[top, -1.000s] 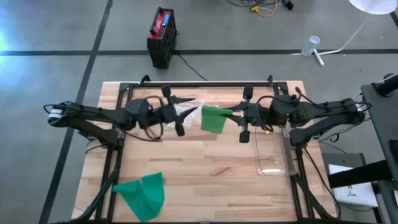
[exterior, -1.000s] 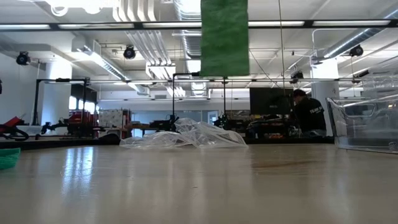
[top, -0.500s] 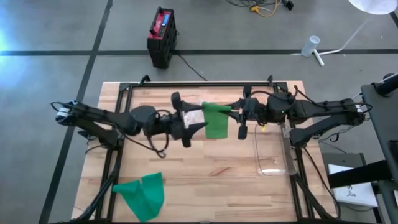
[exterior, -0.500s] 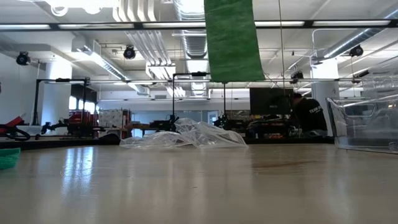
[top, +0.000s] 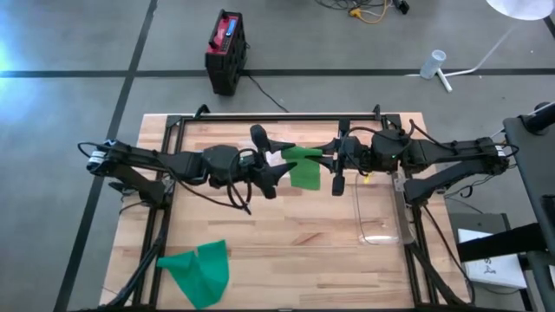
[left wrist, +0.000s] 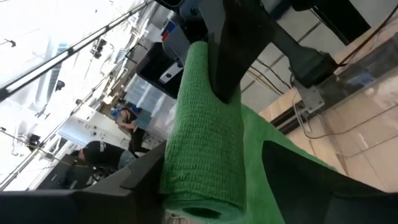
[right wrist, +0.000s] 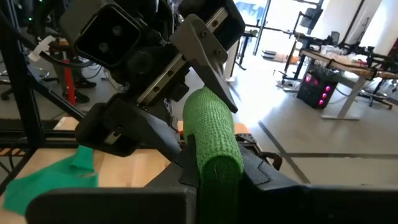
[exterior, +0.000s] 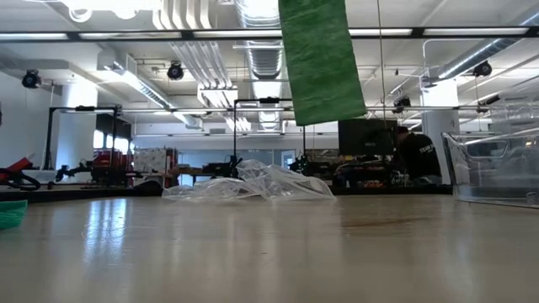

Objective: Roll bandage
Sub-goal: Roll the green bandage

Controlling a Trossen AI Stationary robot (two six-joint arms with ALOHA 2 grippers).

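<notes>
Part of the green bandage [top: 303,167] is rolled in the right gripper's [top: 333,159] clamped fingers, its tail hanging above the bench [top: 286,251] between the left gripper's [top: 279,161] spread fingers.

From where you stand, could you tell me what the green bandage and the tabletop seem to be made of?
Green bandage: soft woven, crepe-like fabric, matte; a ribbed weave shows and its tail hangs limp. Tabletop: pale wood in jointed strips, probably butcher block, with a light sheen.
</notes>
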